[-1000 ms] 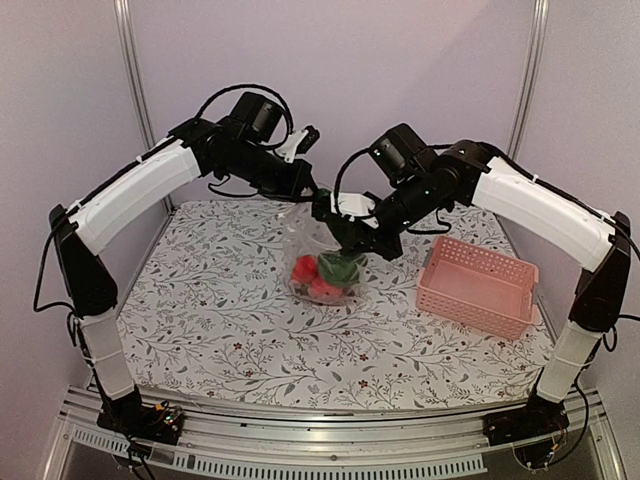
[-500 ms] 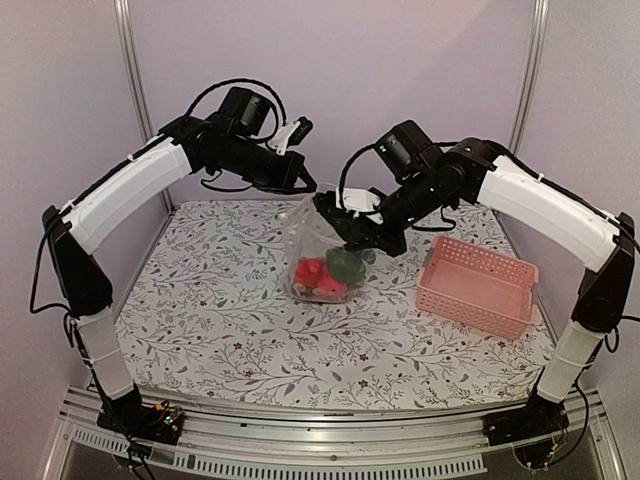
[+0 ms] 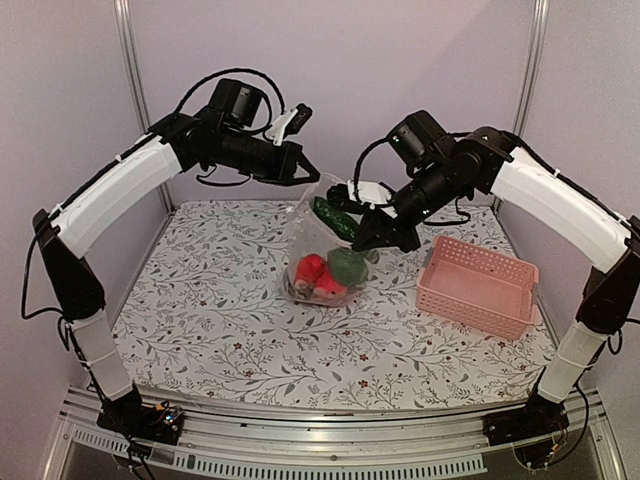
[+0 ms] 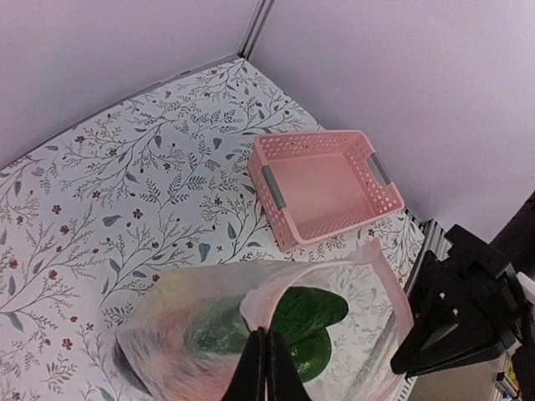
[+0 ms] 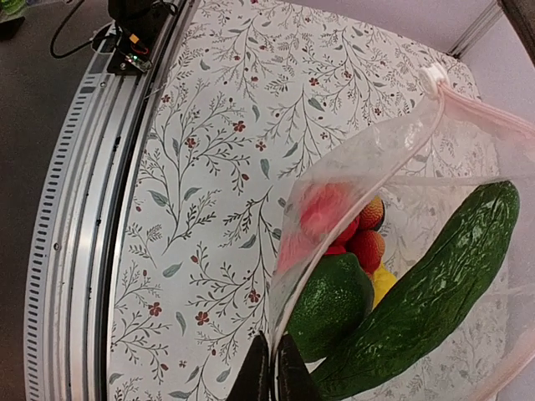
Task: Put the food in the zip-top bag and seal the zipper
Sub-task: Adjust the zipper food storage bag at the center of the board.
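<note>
The clear zip-top bag [image 3: 322, 240] hangs above the table's middle, held up between both arms. Inside it I see red round pieces [image 3: 312, 272], a round green piece [image 3: 346, 265] and the long green cucumber [image 3: 335, 218]. My left gripper [image 3: 300, 172] is shut on the bag's mouth edge; in the left wrist view [image 4: 265, 368] it pinches the pinkish zipper strip [image 4: 386, 288]. My right gripper [image 3: 372, 240] is shut on the opposite mouth edge [image 5: 280, 368]. The right wrist view shows the cucumber [image 5: 435, 288], the round green piece [image 5: 330, 305], the red pieces [image 5: 359, 242] and a yellow piece [image 5: 383, 282].
A pink lattice basket [image 3: 478, 284] stands empty at the right of the flower-patterned table [image 3: 200, 310]; it also shows in the left wrist view [image 4: 322, 185]. A purple wall runs behind, with metal posts at the back corners.
Both arms have risen and lifted the bag higher. The bag now hangs more upright and the cucumber stands out near its mouth.
</note>
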{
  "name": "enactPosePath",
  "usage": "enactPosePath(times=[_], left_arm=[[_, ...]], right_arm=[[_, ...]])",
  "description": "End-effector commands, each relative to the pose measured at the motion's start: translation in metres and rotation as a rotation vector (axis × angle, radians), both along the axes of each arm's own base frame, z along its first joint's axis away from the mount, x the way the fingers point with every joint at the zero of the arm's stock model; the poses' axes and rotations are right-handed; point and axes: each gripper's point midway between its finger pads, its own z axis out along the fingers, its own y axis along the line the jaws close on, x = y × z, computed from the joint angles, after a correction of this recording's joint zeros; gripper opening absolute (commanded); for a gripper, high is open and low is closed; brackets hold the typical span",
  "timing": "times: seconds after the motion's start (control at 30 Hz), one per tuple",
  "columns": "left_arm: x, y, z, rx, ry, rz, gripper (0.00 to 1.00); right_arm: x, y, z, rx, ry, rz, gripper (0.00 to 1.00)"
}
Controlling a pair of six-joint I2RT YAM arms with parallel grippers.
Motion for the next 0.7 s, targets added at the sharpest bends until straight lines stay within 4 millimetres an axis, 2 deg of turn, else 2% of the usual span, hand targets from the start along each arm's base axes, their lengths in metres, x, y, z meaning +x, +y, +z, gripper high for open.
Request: enactPosePath(times=[0.0,0.03,0.07,0.1,0.13,0.17,0.2,0.27,0.37,0.4,0.5,0.53,0.6,0.67], left_arm=[[0.001,-0.009,0.036,-0.017,-0.195,0.040,0.00],[0.024,0.009,0.013,0.061,-0.197,0.137,0.00],[0.042,0.025,-0.010,0.121,-0.176,0.189,0.00],[0.055,0.036,-0.030,0.160,-0.131,0.215,0.00],[0.062,0.042,-0.049,0.172,-0.066,0.210,0.00],[0.060,0.041,-0.061,0.165,-0.002,0.174,0.00],[0.049,0.030,-0.066,0.135,0.051,0.104,0.00],[0.022,0.009,-0.055,0.101,0.034,-0.011,0.00],[-0.022,-0.022,-0.020,0.036,-0.078,-0.158,0.00],[-0.030,-0.028,-0.007,-0.004,-0.117,-0.179,0.00],[-0.038,-0.034,0.012,-0.076,-0.143,-0.194,0.00],[-0.038,-0.035,0.016,-0.088,-0.153,-0.194,0.01],[-0.037,-0.031,0.024,-0.103,-0.181,-0.171,0.14],[-0.033,-0.018,0.027,-0.096,-0.233,-0.104,0.27]], right_arm=[[-0.021,-0.011,0.013,0.044,-0.012,0.074,0.04],[-0.004,-0.014,0.009,0.037,-0.088,0.003,0.02],[0.013,-0.020,-0.003,-0.002,-0.146,-0.059,0.01],[0.024,-0.027,-0.011,-0.038,-0.176,-0.108,0.00],[0.032,-0.030,-0.016,-0.065,-0.180,-0.140,0.00],[0.034,-0.032,-0.017,-0.078,-0.166,-0.151,0.00],[0.033,-0.030,-0.018,-0.077,-0.133,-0.151,0.00],[0.029,-0.028,-0.017,-0.063,-0.099,-0.149,0.00],[0.027,-0.028,-0.003,-0.019,-0.126,-0.148,0.01],[0.028,-0.027,0.001,-0.004,-0.140,-0.150,0.01],[0.027,-0.022,0.010,0.033,-0.140,-0.132,0.01],[0.026,-0.020,0.007,0.031,-0.125,-0.128,0.01],[0.027,-0.016,0.004,0.027,-0.097,-0.126,0.01],[0.027,-0.014,-0.001,0.021,-0.078,-0.124,0.01]])
